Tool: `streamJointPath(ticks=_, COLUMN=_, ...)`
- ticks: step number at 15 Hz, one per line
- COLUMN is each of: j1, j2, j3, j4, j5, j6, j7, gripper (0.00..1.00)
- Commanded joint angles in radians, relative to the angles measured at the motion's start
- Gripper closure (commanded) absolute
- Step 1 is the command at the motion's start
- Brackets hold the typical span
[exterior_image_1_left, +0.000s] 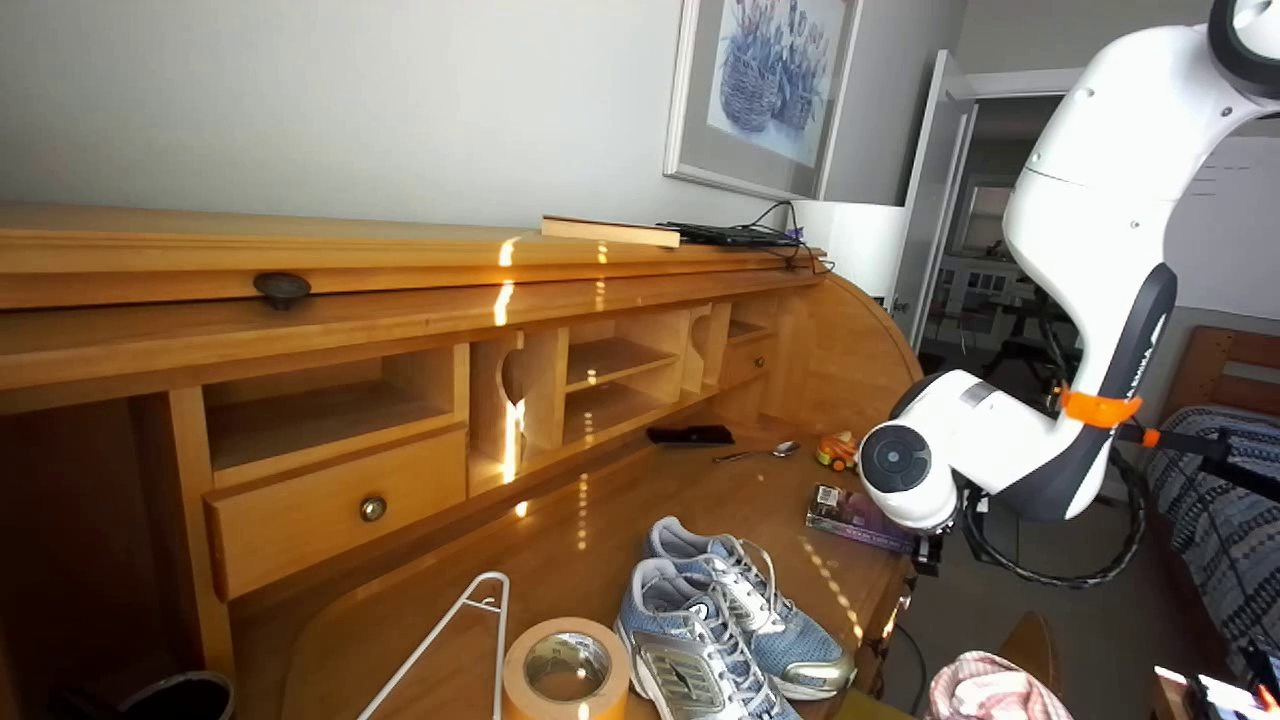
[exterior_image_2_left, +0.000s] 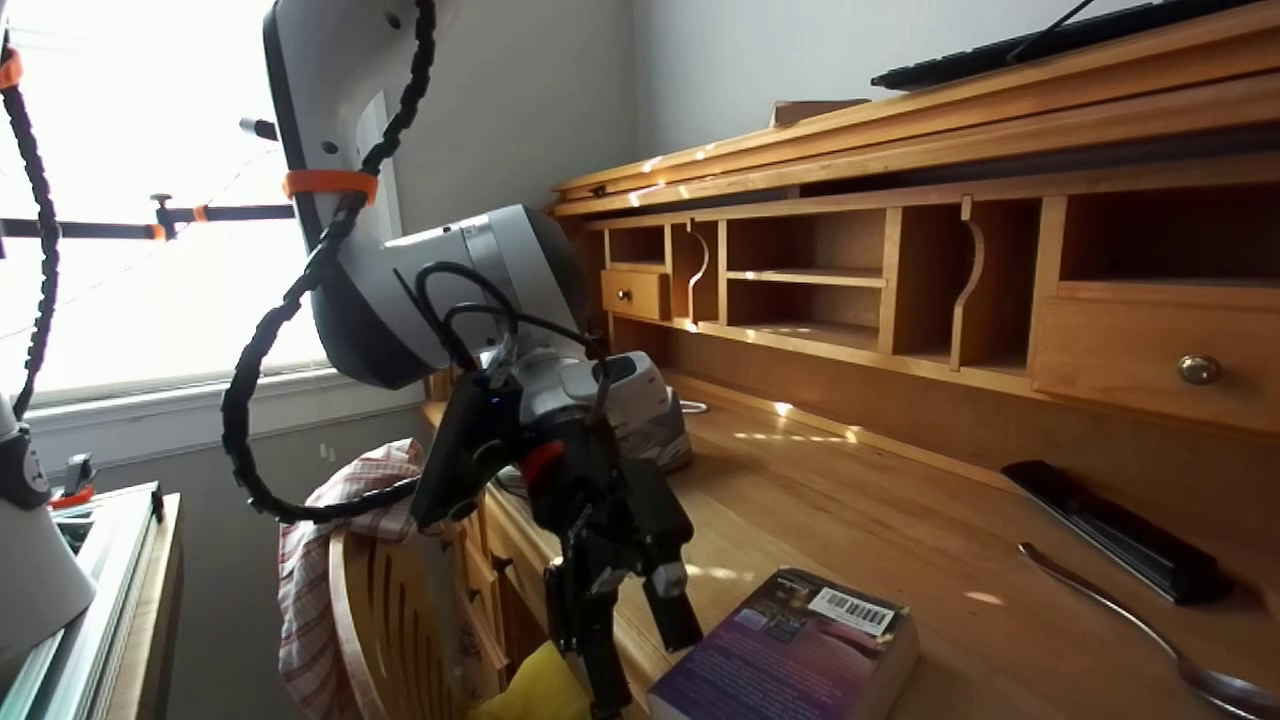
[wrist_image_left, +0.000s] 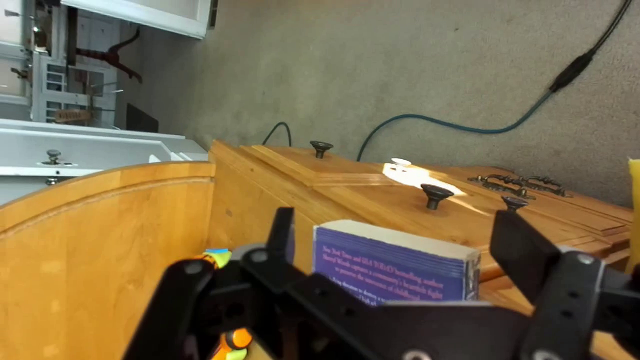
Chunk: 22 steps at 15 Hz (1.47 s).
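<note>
Wrist view: the black gripper (wrist_image_left: 396, 231) spans the bottom of the frame, its two fingers (wrist_image_left: 522, 255) spread wide and empty. A purple paperback book (wrist_image_left: 385, 270) shows between them at lower centre, partly covered by the gripper. In an exterior view, the book lies flat on the desk (exterior_image_2_left: 850, 510), at the bottom, right of centre; the fingers point down just left of it, and whether one touches it I cannot tell. In an exterior view, the book is right of centre near the desk's edge, partly behind the white arm (exterior_image_1_left: 1080, 220). Above it sits an orange toy (exterior_image_1_left: 838, 452), with a spoon (exterior_image_1_left: 786, 449) to the left and a long black object (exterior_image_1_left: 690, 435) farther left. A pair of blue-grey sneakers (exterior_image_1_left: 690, 655) stands at bottom centre, just right of a roll of tape (exterior_image_1_left: 515, 665); a white hanger (exterior_image_1_left: 502, 620) lies left of the roll. In an exterior view, a red-and-white cloth (exterior_image_2_left: 310, 580) drapes over a chair (exterior_image_2_left: 350, 620) at lower left.
</note>
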Motion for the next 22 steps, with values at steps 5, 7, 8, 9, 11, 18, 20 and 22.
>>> streamJointPath(ticks=5, j1=-0.045, j2=0.078, j3=0.051, j4=0.036, j5=-0.017, j6=-0.086, j7=0.105, gripper=0.00)
streamJointPath(ticks=7, j1=-0.047, j2=0.101, j3=0.057, j4=0.055, j5=-0.019, j6=-0.104, j7=0.119, gripper=0.00)
streamJointPath(ticks=8, j1=-0.050, j2=0.113, j3=0.061, j4=0.065, j5=-0.017, j6=-0.110, j7=0.124, gripper=0.00)
streamJointPath(ticks=9, j1=-0.052, j2=0.126, j3=0.064, j4=0.077, j5=-0.017, j6=-0.116, j7=0.127, gripper=0.00)
streamJointPath(ticks=11, j1=-0.056, j2=0.148, j3=0.069, j4=0.098, j5=-0.019, j6=-0.116, j7=0.126, gripper=0.00)
streamJointPath(ticks=18, j1=-0.060, j2=0.194, j3=0.077, j4=0.152, j5=-0.021, j6=-0.114, j7=0.124, gripper=0.00)
streamJointPath(ticks=20, j1=-0.061, j2=0.197, j3=0.078, j4=0.165, j5=-0.023, j6=-0.110, j7=0.125, gripper=0.00)
streamJointPath(ticks=22, j1=-0.059, j2=0.203, j3=0.080, j4=0.178, j5=-0.023, j6=-0.111, j7=0.125, gripper=0.00)
